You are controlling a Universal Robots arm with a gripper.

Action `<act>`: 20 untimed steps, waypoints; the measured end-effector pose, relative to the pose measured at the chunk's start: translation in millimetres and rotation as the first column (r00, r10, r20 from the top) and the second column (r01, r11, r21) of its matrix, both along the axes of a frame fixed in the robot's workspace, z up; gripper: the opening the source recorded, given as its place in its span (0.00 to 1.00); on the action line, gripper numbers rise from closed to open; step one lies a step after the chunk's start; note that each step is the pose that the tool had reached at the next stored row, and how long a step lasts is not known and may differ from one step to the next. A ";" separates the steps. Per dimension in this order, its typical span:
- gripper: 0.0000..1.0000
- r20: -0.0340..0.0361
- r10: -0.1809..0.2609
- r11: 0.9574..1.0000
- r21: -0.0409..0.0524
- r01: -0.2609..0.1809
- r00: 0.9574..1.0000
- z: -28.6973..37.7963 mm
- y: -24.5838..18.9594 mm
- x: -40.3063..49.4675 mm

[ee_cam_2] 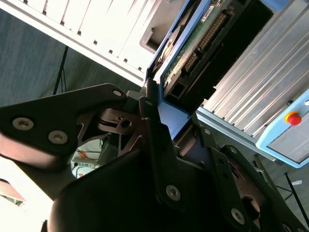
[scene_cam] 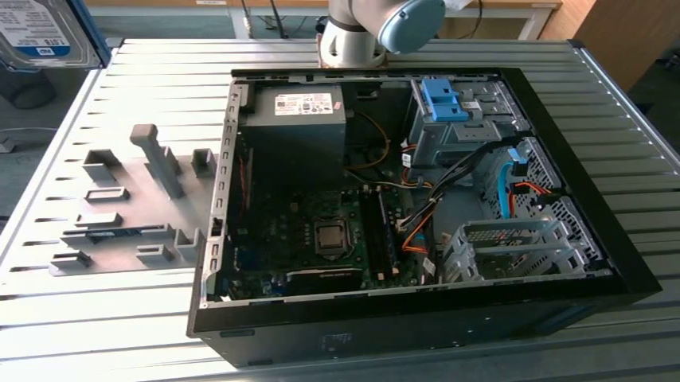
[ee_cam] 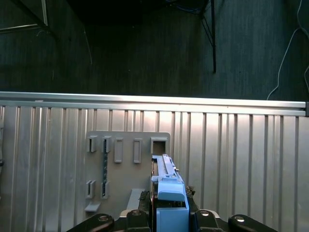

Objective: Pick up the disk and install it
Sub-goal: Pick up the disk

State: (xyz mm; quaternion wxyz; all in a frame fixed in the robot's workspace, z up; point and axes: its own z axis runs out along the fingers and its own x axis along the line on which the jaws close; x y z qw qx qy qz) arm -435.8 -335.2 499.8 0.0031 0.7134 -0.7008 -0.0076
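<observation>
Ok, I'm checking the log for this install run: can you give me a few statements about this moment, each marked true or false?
The computer case lies open, with its motherboard exposed: true.
The pincer is shut on the disk: true.
The disk already sits inside the computer case: false; the pincer holds it outside, at the exterior view's upper left.
The grey plate with slots lies on the exterior view's right of the computer case: false; the fixture plate lies on its left.
</observation>
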 end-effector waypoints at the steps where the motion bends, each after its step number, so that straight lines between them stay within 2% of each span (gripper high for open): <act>1: 0.37 0.000 0.000 1.000 0.000 0.000 1.000 0.5 0.0 0.0; 20: 0.37 0.000 0.000 1.000 -0.003 0.000 1.000 9.8 0.1 0.0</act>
